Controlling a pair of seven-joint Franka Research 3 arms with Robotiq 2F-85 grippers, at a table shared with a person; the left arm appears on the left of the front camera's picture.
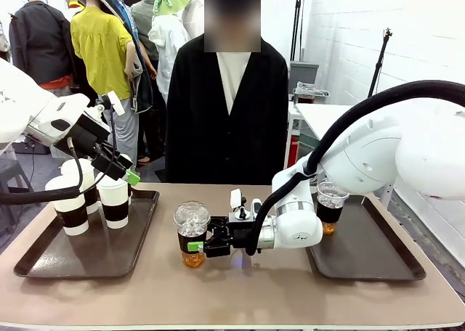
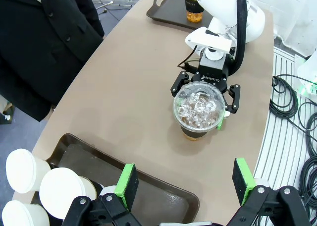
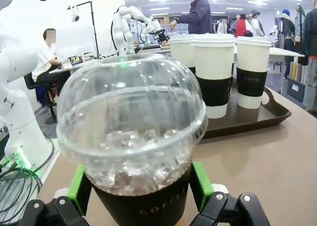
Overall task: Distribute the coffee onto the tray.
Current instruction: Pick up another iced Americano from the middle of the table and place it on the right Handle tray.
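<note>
At the lower centre of the front view, an iced coffee cup (image 1: 192, 235) with a clear dome lid and dark sleeve is seen standing on the counter (image 1: 240, 287), between the two brown trays. The right gripper (image 1: 204, 245) is set around the cup's lower part with its jaws spread wide; the green pads are seen on either side of the sleeve in the right wrist view, but whether they press on it cannot be told. In the left wrist view the same cup (image 2: 198, 109) is seen from above, with the right gripper (image 2: 204, 94) straddling it. At the left of the front view, four white lidded paper cups (image 1: 114, 200) with dark sleeves are seen upright on the left tray (image 1: 87, 251). The left gripper (image 1: 125, 173) is held just above them, and in the left wrist view its green pads (image 2: 127, 185) are seen wide apart with nothing between them. At the right of the front view, a second iced cup (image 1: 330, 206) is seen on the right tray (image 1: 370, 255), partly hidden behind the right arm. A person in a dark jacket (image 1: 225, 113) is seen standing at the far side of the counter.
</note>
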